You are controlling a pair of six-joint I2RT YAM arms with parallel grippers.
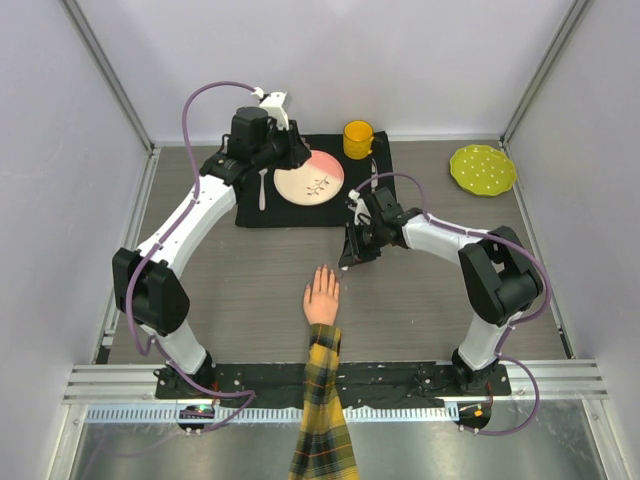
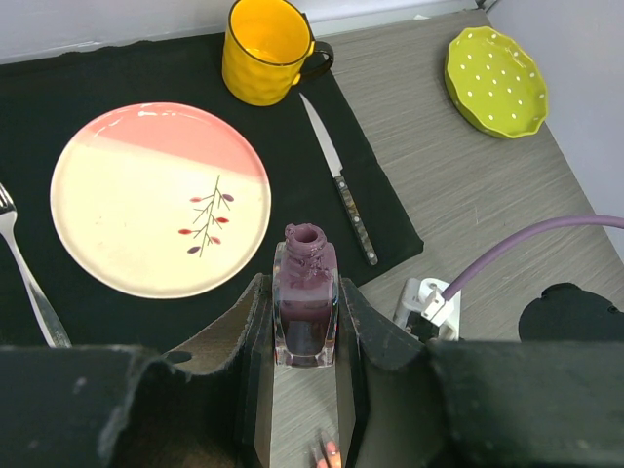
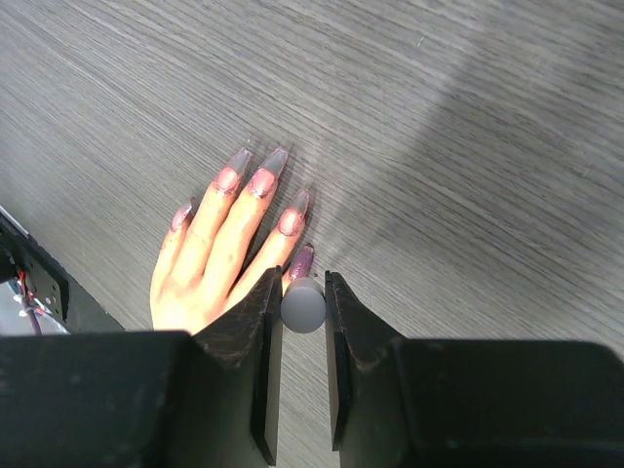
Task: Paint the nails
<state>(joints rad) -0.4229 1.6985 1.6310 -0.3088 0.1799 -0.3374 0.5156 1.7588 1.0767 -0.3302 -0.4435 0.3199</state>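
The nails (image 3: 268, 175) tip the five fingers of the mannequin hand (image 3: 210, 273). They are long and pointed, tinted purple-pink toward the base and paler at the tips. The hand lies palm down on the grey wood-grain table (image 3: 439, 146), and its yellow-black plaid sleeve (image 1: 322, 410) runs back toward the arm bases.

Just beside the hand's right edge, the right gripper (image 3: 303, 283) is closed narrowly on a round white cap (image 3: 303, 306). The cap is right next to the nail of the outermost finger on that side. Anything under the cap is hidden.

Well beyond the hand's fingertips and to their left, the left gripper (image 2: 305, 292) clamps a purple polish bottle (image 2: 306, 322) upright between its pads, with the neck uncapped.

Past the fingertips lies a black placemat (image 2: 117, 58). On it are a pink-and-cream plate (image 2: 156, 195), a yellow mug (image 2: 265, 49), a knife (image 2: 341, 180) and a fork (image 2: 24, 263). A green dotted plate (image 2: 495, 66) sits far beyond the hand to its right.
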